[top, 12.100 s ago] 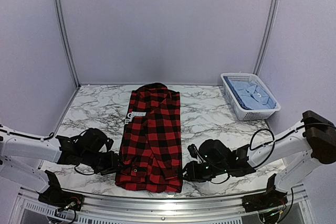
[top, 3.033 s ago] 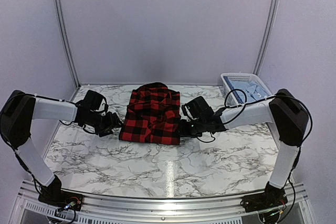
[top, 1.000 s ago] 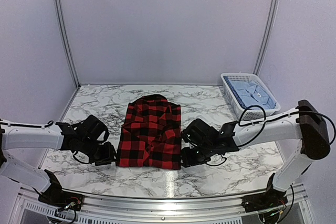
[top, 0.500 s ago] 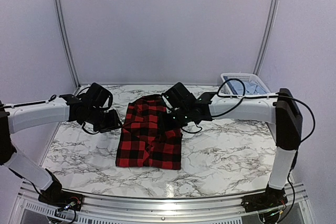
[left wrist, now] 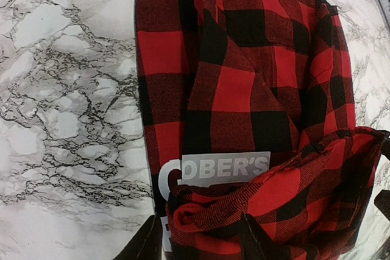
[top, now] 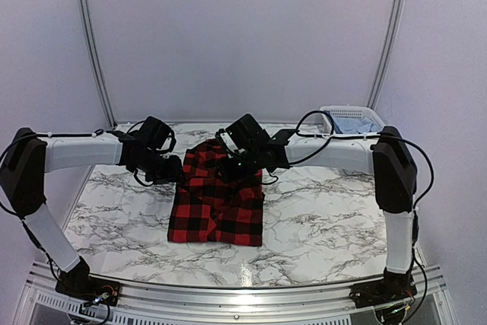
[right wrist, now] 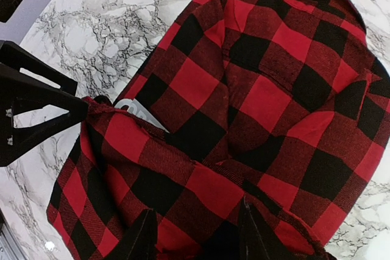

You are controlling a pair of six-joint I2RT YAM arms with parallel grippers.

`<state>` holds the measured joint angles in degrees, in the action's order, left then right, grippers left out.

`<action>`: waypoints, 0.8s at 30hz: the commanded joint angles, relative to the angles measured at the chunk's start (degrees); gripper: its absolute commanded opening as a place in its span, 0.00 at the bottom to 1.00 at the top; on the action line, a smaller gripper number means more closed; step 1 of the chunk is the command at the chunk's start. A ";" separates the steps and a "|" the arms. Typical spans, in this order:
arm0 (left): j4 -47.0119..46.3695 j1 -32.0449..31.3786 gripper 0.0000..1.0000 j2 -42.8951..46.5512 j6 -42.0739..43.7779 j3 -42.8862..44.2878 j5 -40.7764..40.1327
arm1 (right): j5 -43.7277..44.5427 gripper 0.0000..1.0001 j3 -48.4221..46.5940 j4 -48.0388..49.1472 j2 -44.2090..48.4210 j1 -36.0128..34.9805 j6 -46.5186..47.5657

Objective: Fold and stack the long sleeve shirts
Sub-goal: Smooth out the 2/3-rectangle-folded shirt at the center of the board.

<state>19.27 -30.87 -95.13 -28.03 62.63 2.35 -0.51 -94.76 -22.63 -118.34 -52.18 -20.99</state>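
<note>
Marble table (top: 327,226): the near strip lies bare in front of me; twelve seconds ago the cloth reached almost to the near edge.
Red-and-black checked shirt (top: 217,215): it lies in the middle of the table, folded short. The near half is flat, as it was one second ago. The far half also lies on the table, with an edge of cloth now raised between the grippers.
White label (left wrist: 225,167): it shows under the lifted edge, with its letters partly covered by the cloth.
Left gripper (top: 176,168): it is at the far left corner of the shirt, with the fingers closed on a bunch of the checked cloth. One second ago it was low, beside the near left corner.
Right gripper (top: 228,168): it is over the far part of the shirt, and checked cloth sits pinched between its fingers. It has gone farther left than half a second ago.
White basket (top: 367,114): it stands at the far right, behind the right arm.
Pale blue shirt (top: 351,124): it lies inside the basket, as before.
</note>
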 commanded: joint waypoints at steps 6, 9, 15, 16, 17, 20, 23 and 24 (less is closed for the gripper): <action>1.25 -0.95 0.50 -3.43 5.67 4.56 0.26 | 0.25 0.42 0.02 1.63 -2.41 -0.56 0.51; 3.33 -1.29 0.50 -5.86 8.13 7.09 0.11 | 0.27 0.43 0.45 1.76 -2.50 -0.59 0.67; 4.45 -1.73 0.50 -4.35 5.90 6.78 0.51 | -0.95 0.43 2.03 2.20 -1.80 -2.73 0.80; 4.52 -1.78 0.50 -3.37 4.86 6.25 1.17 | -1.16 0.43 2.04 2.24 -1.88 -3.04 0.52; 4.47 -1.82 0.50 -2.23 3.98 5.68 1.65 | -1.31 0.42 2.10 2.24 -1.93 -3.36 0.25; 4.75 -2.20 0.50 0.59 2.18 3.93 2.71 | -1.23 0.42 3.11 2.86 -1.73 -3.66 -0.41; 6.10 -3.20 0.50 1.16 1.59 3.26 2.49 | -1.31 0.42 3.25 3.74 -2.48 -3.70 -0.79; 6.23 -3.73 0.50 1.10 1.48 2.95 2.52 | -1.15 0.43 2.79 3.81 -2.90 -3.70 -0.85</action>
<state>22.74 -33.17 -95.83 -24.95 66.65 4.05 -1.48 -91.44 -20.97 -120.18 -55.70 -21.06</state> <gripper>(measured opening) 0.498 0.423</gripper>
